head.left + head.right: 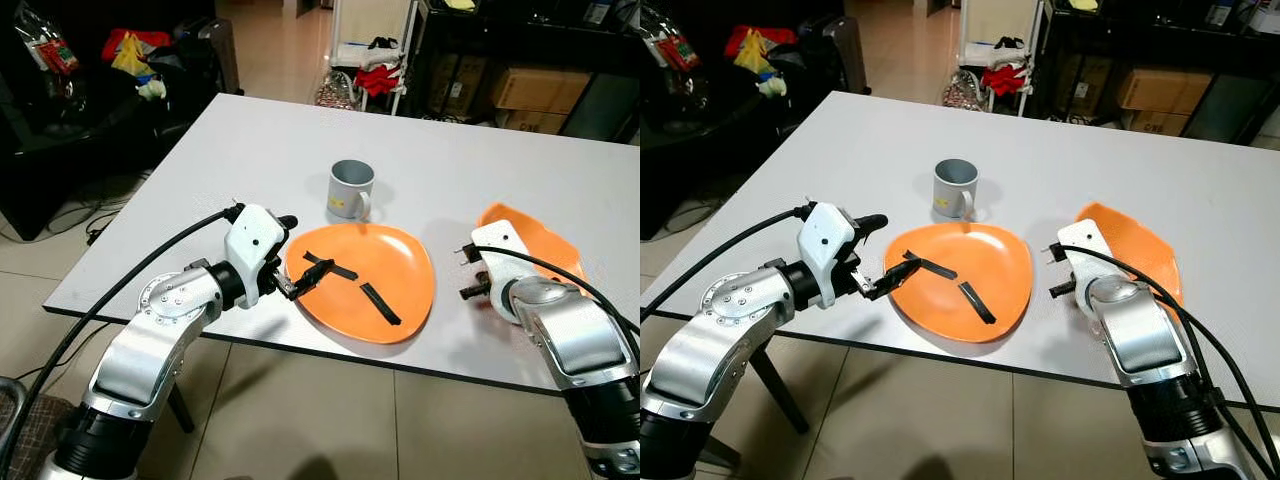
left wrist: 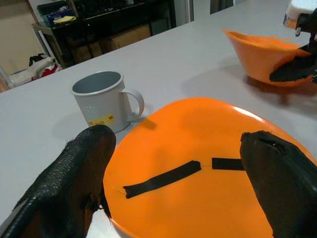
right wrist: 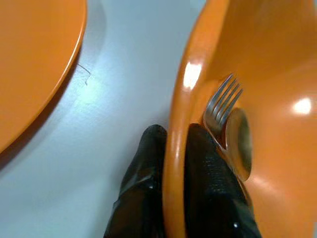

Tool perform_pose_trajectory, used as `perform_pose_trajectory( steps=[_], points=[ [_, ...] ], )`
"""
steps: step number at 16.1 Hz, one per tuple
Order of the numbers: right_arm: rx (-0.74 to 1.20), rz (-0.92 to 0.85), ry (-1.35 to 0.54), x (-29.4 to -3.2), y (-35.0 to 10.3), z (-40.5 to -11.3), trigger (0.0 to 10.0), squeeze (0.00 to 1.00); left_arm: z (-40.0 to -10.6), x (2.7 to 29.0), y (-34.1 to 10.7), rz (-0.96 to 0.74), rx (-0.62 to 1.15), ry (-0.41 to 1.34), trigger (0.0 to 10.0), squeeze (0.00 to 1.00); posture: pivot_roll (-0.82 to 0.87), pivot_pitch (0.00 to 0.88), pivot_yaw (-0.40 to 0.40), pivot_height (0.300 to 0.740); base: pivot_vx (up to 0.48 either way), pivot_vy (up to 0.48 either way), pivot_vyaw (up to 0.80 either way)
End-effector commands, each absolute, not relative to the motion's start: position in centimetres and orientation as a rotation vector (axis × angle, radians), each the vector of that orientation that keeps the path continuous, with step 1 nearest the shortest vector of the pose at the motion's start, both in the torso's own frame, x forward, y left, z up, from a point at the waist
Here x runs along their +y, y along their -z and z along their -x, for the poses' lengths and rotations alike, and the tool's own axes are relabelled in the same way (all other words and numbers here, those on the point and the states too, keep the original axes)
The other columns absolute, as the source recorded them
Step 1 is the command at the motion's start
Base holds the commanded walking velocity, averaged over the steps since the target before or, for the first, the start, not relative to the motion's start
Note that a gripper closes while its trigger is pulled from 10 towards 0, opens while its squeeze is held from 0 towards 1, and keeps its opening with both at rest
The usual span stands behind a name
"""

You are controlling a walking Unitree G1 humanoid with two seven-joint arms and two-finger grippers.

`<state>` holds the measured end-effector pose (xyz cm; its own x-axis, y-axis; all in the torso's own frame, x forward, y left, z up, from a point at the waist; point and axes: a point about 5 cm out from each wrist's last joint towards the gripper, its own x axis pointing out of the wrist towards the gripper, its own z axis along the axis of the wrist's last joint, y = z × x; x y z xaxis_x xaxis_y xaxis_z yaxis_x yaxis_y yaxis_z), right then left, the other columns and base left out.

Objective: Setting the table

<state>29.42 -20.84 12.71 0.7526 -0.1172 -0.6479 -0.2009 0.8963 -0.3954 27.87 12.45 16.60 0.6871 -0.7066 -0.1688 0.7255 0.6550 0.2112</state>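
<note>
Here, right gripper [image 3: 171, 148] pinches bowl [image 1: 545, 240] rim; a tilt could spill the fork [image 3: 223, 106]. Left gripper [image 1: 305, 275], fingers spread, hovers above plate [image 1: 385, 290] edge.

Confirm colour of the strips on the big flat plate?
Black strips on the glossy orange plate; clearest in the left wrist view.

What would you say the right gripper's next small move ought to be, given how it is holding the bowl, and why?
Probably lift the orange bowl slightly and carry it toward the orange plate. The right gripper is already shut on the bowl's rim, one finger inside and one outside, with a fork lying in the bowl. The left gripper is open above the plate's near edge, and the grey mug stands behind the plate.
</note>
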Motion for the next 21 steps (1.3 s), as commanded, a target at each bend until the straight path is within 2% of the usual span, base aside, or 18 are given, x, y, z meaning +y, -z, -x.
perform_pose_trajectory(
  steps=[1,7,13,17,21],
  points=[
    [0.812,0.424,-0.127,-20.2,-11.1,-28.7,0.0,0.0,-27.7,12.2,-16.5,-0.278,0.075,0.82,10.0,0.0,0.05,0.0,-0.046,0.74,0.0,0.0,0.0],
    [0.843,0.504,-0.262,-19.9,-10.7,-28.3,0.0,0.0,-27.2,11.9,-15.9,-0.261,0.092,0.817,10.0,0.0,0.05,0.0,-0.065,0.74,0.0,0.0,0.0],
    [0.848,0.537,-0.313,-19.8,-10.2,-28.2,0.0,0.0,-27.1,11.9,-15.7,-0.251,0.107,0.812,10.0,0.0,0.06,0.0,-0.066,0.74,0.0,0.0,0.0],
    [0.872,0.676,-0.431,-20.1,-10.2,-27.4,0.0,0.0,-27.1,11.7,-15.8,-0.241,0.108,0.815,10.0,0.0,0.05,0.0,-0.061,0.74,0.0,0.0,0.0],
    [0.885,0.825,-0.443,-21.3,-11.0,-27.4,0.0,0.0,-27.2,11.6,-15.8,-0.231,0.101,0.803,10.0,0.0,0.05,0.0,-0.071,0.74,0.0,0.0,0.0]
  ],
)
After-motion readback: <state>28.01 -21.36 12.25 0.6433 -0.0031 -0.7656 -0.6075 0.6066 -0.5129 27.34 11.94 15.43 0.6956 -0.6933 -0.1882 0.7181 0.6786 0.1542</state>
